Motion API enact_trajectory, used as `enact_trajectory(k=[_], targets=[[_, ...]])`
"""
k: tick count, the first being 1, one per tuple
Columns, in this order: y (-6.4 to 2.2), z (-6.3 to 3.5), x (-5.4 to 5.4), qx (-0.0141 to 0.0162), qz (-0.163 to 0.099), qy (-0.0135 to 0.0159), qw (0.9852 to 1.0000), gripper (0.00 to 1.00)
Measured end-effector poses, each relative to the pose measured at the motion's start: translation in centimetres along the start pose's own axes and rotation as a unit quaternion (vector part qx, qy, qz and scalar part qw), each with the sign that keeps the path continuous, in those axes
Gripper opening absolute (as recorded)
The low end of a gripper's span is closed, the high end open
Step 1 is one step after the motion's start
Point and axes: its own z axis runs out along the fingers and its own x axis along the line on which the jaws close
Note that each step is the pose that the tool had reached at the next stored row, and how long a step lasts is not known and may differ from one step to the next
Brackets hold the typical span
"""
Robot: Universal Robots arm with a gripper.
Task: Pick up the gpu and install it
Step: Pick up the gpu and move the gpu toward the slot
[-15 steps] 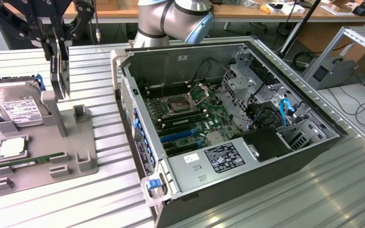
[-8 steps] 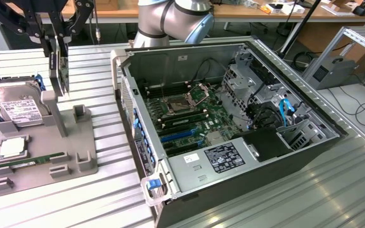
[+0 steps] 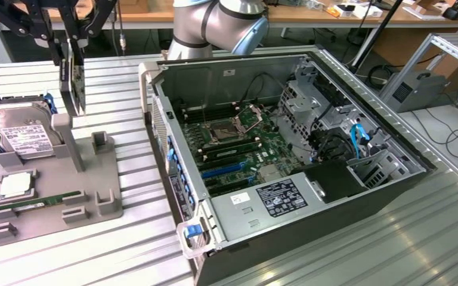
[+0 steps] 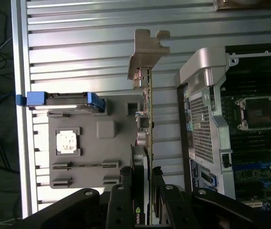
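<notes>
Above the grey holder (image 3: 93,179), gpu (image 3: 74,89) upright in the hand (image 3: 70,52).

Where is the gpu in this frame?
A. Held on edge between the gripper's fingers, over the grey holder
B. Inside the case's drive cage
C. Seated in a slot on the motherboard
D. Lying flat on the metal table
A: the gpu hangs upright in the gripper, a finger on each face, above the grey holder and outside the open computer case.
</notes>
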Motion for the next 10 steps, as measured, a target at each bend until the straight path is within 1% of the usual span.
enact_trajectory(k=[10], targets=[[0.12, -1.05, -0.02, -0.0026, 0.0, 0.0003, 1.0, 0.27]])
